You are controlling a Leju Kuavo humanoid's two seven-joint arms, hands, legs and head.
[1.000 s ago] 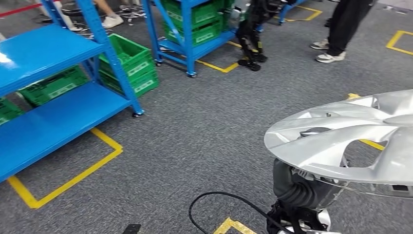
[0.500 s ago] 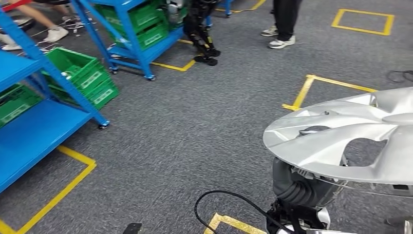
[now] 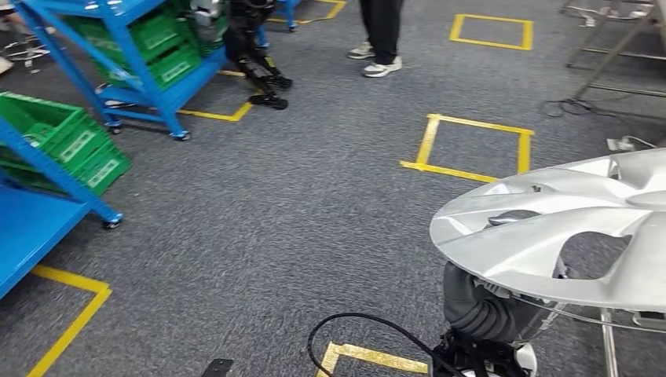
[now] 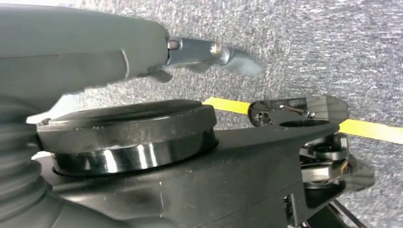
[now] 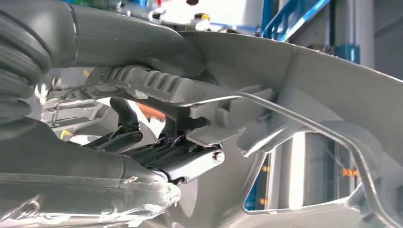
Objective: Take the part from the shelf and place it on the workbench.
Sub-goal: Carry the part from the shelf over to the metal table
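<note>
The part is a silver wheel cover [image 3: 565, 228] with open spokes, held roughly flat at the lower right of the head view. My right hand [image 5: 95, 166] grips its rim from the underside, thumb above and fingers [image 5: 195, 164] beneath, beside the wire ring [image 5: 304, 121]. Under the cover I see my right arm's dark ribbed wrist [image 3: 481, 308]. My left hand [image 4: 204, 52] hangs over the grey carpet with nothing in it, fingers apart. The blue shelf [image 3: 31, 228] lies at the far left.
A blue rack [image 3: 126, 47] with green crates [image 3: 75, 145] stands at the back left. A person [image 3: 381, 35] and another robot's legs [image 3: 255, 59] stand behind. Yellow tape squares [image 3: 428, 141] mark the carpet. A black cable [image 3: 353, 322] loops near my feet. Metal frames [image 3: 612, 47] stand at the far right.
The whole view has swung to the right: shelves and crates slid left and a taped square came in. The wheel cover stays in my right hand, at the same place in view.
</note>
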